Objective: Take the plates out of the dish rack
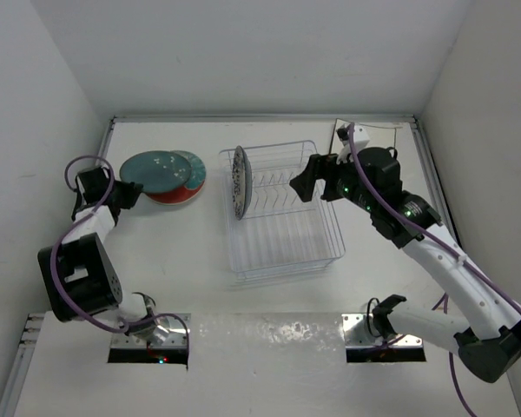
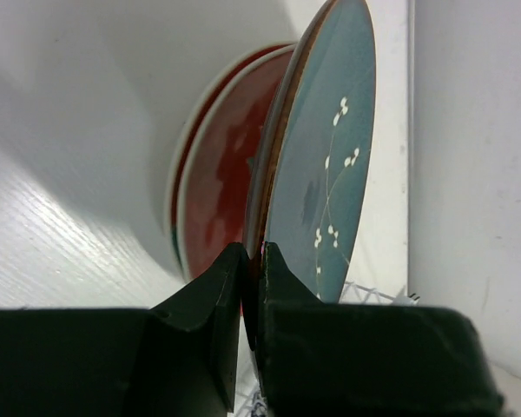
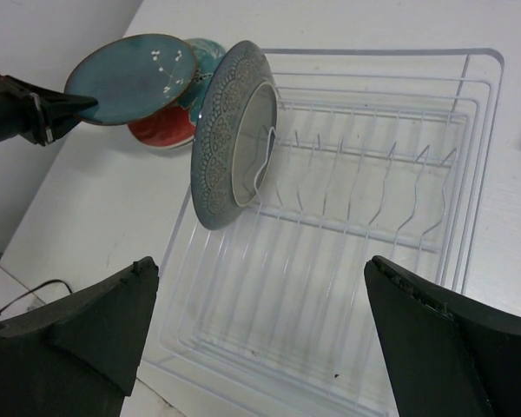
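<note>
Left gripper [image 2: 252, 261]: jaws almost closed, pinching the rim of the round dark teal speckled plate [image 2: 330, 174], the edge sitting between the two pads.
Teal plate: held tilted over the round red-and-teal patterned plate [image 2: 226, 182], left of the rack.
Right gripper [image 3: 260, 269]: jaws spread wide, holding nothing, above the rectangular white wire dish rack [image 3: 373, 52].
Round white floral-patterned plate [image 3: 230, 130]: upright among the prongs at the rack's left end, well apart from the right jaws.

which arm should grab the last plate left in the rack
Right. The right hand is open and hangs over the dish rack near the standing plate. The left hand is shut on the teal plate, off to the side over the red plate.
</note>
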`<move>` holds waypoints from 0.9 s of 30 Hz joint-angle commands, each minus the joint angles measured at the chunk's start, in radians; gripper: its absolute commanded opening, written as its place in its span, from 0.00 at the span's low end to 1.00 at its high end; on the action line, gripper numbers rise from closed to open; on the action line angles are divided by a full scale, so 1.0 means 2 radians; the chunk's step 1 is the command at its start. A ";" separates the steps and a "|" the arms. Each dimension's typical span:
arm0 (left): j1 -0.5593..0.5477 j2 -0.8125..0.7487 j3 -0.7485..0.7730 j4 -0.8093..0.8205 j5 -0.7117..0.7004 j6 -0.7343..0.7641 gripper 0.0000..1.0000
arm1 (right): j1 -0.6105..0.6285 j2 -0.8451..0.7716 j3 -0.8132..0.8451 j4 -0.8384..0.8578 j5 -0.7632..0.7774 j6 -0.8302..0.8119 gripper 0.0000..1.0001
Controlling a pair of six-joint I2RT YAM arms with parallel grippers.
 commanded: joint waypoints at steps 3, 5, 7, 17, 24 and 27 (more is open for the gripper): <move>-0.007 0.023 0.035 0.108 0.040 0.006 0.00 | -0.001 -0.006 -0.011 0.035 0.002 -0.004 0.99; -0.010 0.029 0.037 0.107 0.039 0.009 0.00 | -0.001 -0.007 -0.017 0.038 -0.006 -0.002 0.99; -0.015 0.032 0.036 0.103 0.035 0.011 0.00 | -0.001 -0.009 -0.020 0.038 -0.011 -0.001 0.99; -0.050 0.091 0.071 0.027 0.012 0.034 0.50 | -0.001 -0.018 -0.030 0.031 -0.007 0.001 0.99; -0.063 0.115 0.128 -0.074 -0.021 0.052 0.74 | -0.001 -0.023 -0.034 0.025 -0.001 0.004 0.99; -0.073 0.131 0.156 -0.110 -0.031 0.062 0.86 | -0.001 -0.025 -0.035 0.024 -0.001 0.004 0.99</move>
